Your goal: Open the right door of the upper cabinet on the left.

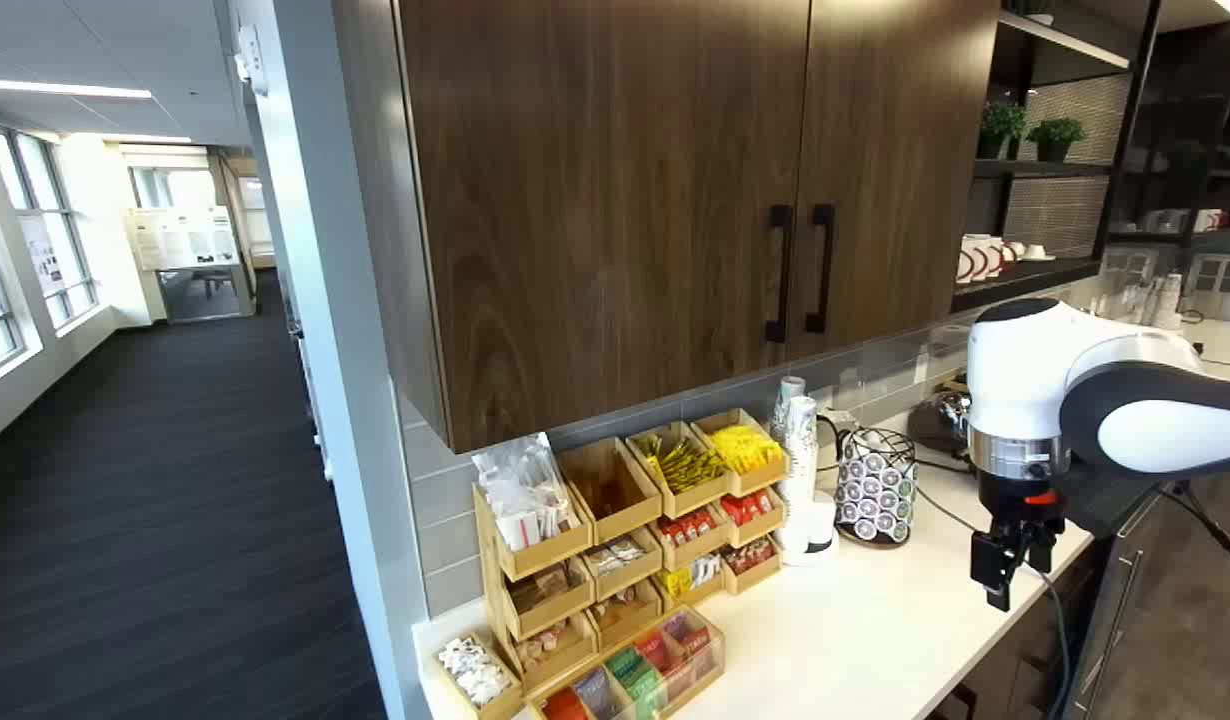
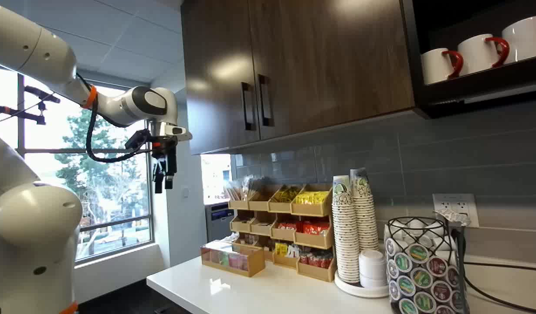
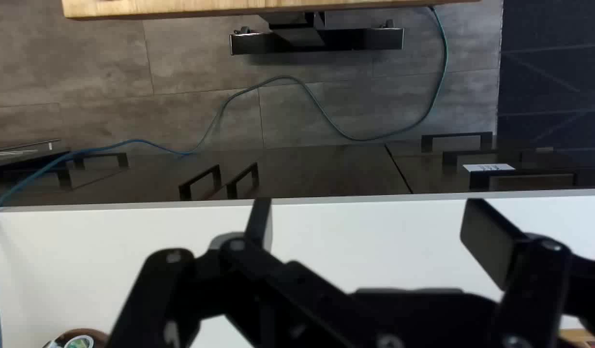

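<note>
The upper cabinet (image 1: 605,200) is dark-brown wood grain with both doors shut; it also shows in an exterior view (image 2: 218,74). Its right door (image 1: 900,130) is flat and upright, and also shows in an exterior view (image 2: 329,65). The right door's slim black vertical bar handle (image 1: 821,268) stands near its lower inner corner, beside the left door's matching handle; it also shows in an exterior view (image 2: 264,100). The interior is hidden. My gripper (image 1: 1017,570) points down, open and empty, lower than the handles and apart from the cabinet; it also shows in the wrist view (image 3: 367,232).
Below the cabinet, the white counter (image 1: 845,620) holds wooden bins (image 1: 615,500) of packets, stacked paper cups (image 2: 348,231) and a wire pod basket (image 2: 425,266). Black open shelves with mugs (image 2: 477,54) adjoin the cabinet's right side. A blue cable (image 3: 297,79) runs across the floor.
</note>
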Motion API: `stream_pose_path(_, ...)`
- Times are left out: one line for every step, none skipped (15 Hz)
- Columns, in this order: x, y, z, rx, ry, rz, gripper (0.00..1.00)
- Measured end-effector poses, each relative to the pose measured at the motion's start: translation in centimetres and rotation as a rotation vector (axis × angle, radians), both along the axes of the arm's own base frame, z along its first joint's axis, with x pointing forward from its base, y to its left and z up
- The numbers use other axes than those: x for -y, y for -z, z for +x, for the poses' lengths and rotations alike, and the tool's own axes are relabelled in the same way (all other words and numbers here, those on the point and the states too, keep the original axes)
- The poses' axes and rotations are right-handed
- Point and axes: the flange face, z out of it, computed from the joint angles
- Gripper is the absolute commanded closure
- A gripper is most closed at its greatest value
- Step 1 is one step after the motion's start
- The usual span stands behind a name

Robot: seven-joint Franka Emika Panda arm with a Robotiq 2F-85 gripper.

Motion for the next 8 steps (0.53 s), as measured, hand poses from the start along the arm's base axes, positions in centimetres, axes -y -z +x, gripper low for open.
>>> stream_pose_path(0.0, 0.0, 0.0, 0.0, 0.0, 0.0, 0.0)
stream_pose_path(0.0, 0.0, 0.0, 0.0, 0.0, 0.0, 0.0)
stream_pose_path(0.0, 0.0, 0.0, 0.0, 0.0, 0.0, 0.0)
stream_pose_path(0.0, 0.0, 0.0, 0.0, 0.0, 0.0, 0.0)
stream_pose_path(0.0, 0.0, 0.0, 0.0, 0.0, 0.0, 0.0)
stream_pose_path(0.0, 0.0, 0.0, 0.0, 0.0, 0.0, 0.0)
stream_pose_path(0.01, 0.0, 0.01, 0.0, 0.0, 0.0, 0.0)
stream_pose_path(0.12, -0.12, 0.16, 0.009, 0.009, 0.004, 0.0)
